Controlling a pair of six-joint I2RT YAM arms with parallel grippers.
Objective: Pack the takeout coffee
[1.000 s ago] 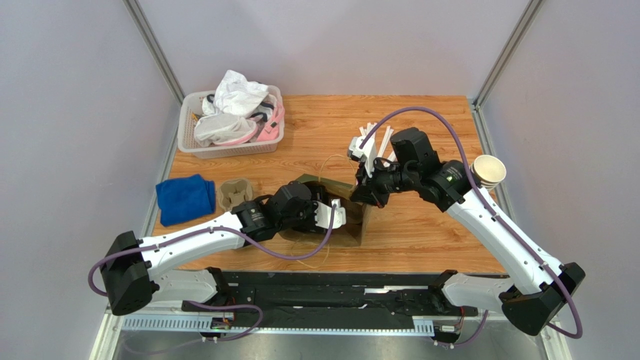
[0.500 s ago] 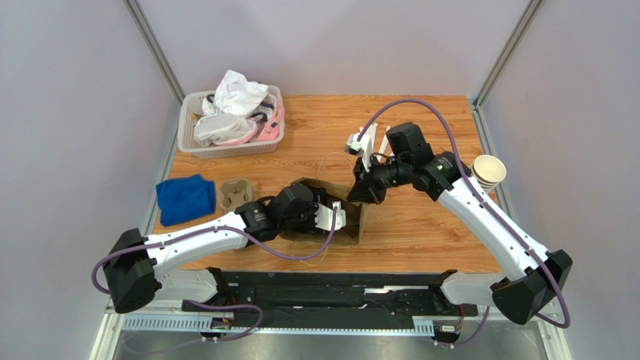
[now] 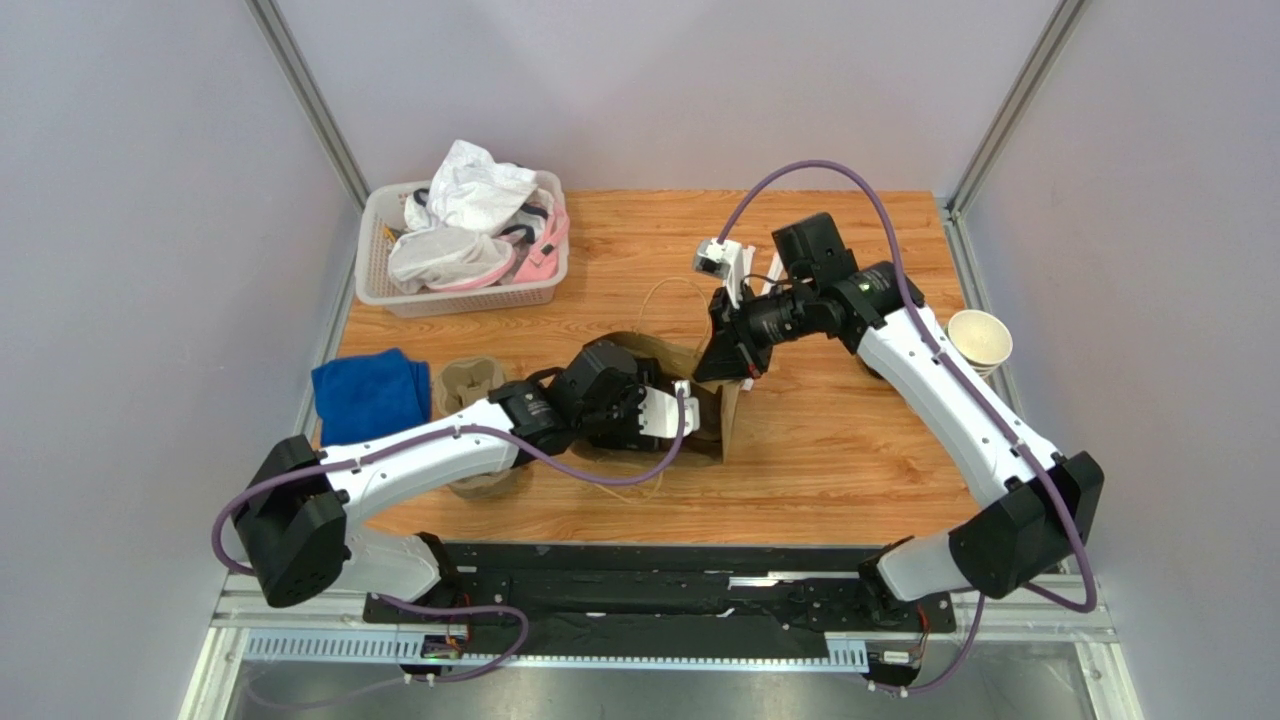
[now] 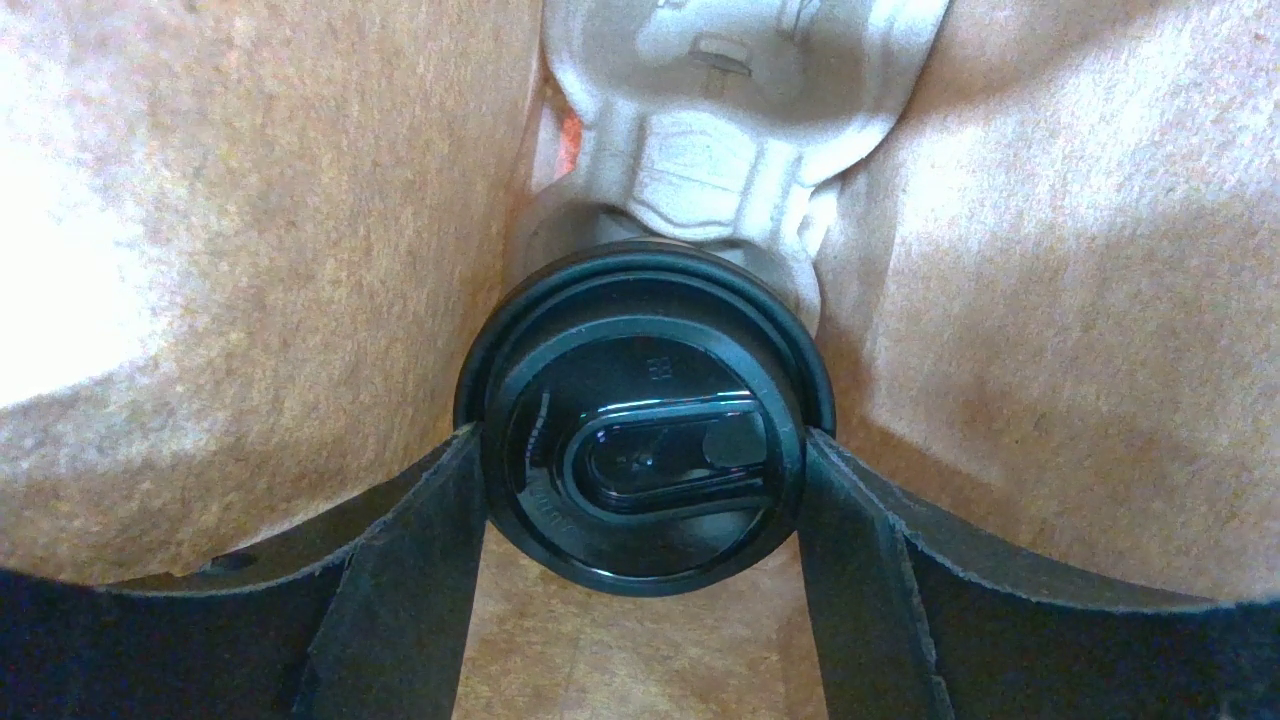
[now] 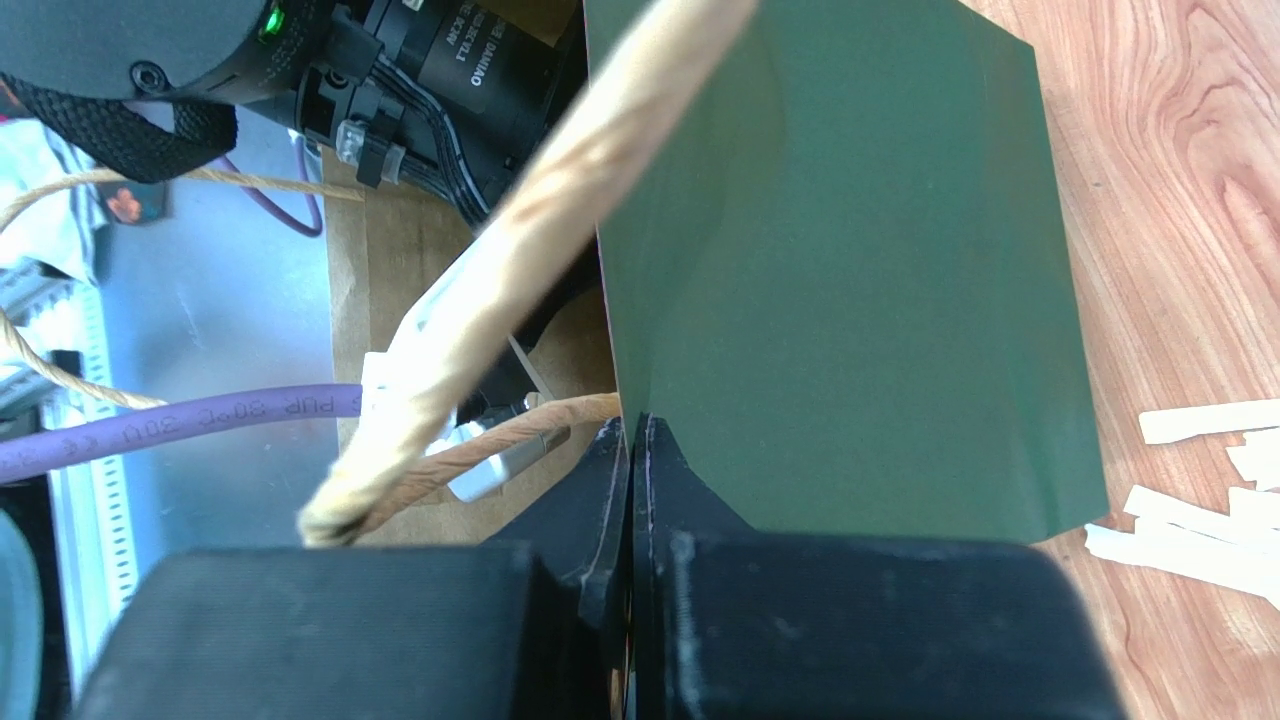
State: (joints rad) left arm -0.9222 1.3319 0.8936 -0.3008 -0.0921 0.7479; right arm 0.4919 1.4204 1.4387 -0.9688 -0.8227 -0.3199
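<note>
Left wrist view | step: lowering coffee (image 4: 646, 435) into bag (image 5: 842, 270) | left claw (image 4: 646, 503) pinching coffee, inside bag, mid desk (image 3: 842, 465) | right claw (image 5: 634, 450) pressed together on bag's rim | next: probably set coffee down, let go gently

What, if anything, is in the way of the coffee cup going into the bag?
Nothing visible. The left gripper holds the takeout coffee by its black lid, already between the paper bag's brown walls. The right gripper pinches the bag's edge, holding it open. A grey pulp carrier sits just beyond the cup.
</note>
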